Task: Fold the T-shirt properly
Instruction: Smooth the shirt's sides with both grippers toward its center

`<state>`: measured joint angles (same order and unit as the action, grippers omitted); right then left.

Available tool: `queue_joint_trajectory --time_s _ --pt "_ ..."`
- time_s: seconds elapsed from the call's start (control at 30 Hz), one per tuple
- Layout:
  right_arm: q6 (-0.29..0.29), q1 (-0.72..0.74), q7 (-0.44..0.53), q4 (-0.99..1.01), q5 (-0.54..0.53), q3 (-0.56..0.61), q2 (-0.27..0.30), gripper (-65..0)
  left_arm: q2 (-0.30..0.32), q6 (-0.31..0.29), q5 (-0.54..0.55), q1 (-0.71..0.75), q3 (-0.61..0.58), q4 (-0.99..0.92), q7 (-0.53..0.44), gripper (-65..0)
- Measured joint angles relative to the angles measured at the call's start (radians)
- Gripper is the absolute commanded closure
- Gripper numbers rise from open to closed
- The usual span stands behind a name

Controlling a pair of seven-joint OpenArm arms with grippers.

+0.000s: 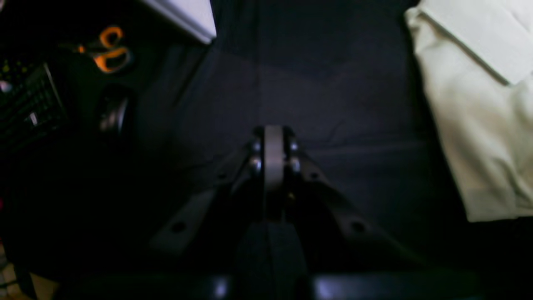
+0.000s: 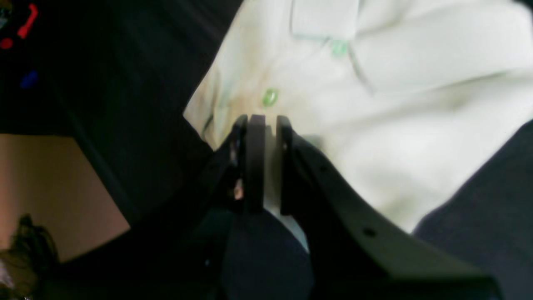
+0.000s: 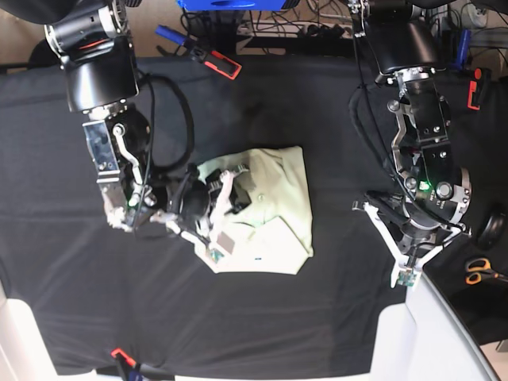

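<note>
The pale mint T-shirt (image 3: 274, 210) lies partly folded and rumpled in the middle of the black cloth. My right gripper (image 3: 218, 248) sits at the shirt's upper left part. In the right wrist view this gripper (image 2: 266, 125) is shut on a fold of the T-shirt (image 2: 395, 125), with pale cloth showing between its fingers. My left gripper (image 3: 406, 276) hovers over bare black cloth well to the right of the shirt. It (image 1: 273, 133) is shut with nothing in it, and the T-shirt (image 1: 479, 125) lies off to its right in the left wrist view.
Orange-handled scissors (image 3: 480, 271) lie at the table's right edge, beside a round black object (image 3: 494, 228). A white surface (image 3: 444, 341) borders the front right corner. A red-and-black tool (image 3: 218, 62) lies at the back. Black cloth (image 3: 333, 119) covers the table.
</note>
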<state>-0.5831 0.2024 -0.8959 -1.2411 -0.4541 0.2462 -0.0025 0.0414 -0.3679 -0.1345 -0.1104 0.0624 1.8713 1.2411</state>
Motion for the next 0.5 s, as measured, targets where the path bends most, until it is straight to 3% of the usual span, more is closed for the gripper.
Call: queue_joint_trajectory --time_s 0.13,0.23,0.33,0.5 --pt "-0.009 0.033 0.082 0.151 -0.002 0.0 0.0 -4.4 -0.01 0.0 0.008 0.005 -0.004 0.009 0.0 0.0" --pt "-0.108 0.064 0.143 0.258 -0.014 0.002 0.024 -4.4 -0.008 0.0 0.007 0.014 -0.004 0.009 0.0 0.0" --pt "-0.109 0.063 0.2 0.331 -0.017 -0.001 0.067 -4.4 -0.003 0.0 0.007 0.025 -0.004 0.009 0.0 0.0" --pt "-0.117 0.05 0.214 0.377 -0.018 -0.069 0.105 -4.4 -0.002 0.0 0.003 0.034 -0.002 0.006 0.0 0.0"
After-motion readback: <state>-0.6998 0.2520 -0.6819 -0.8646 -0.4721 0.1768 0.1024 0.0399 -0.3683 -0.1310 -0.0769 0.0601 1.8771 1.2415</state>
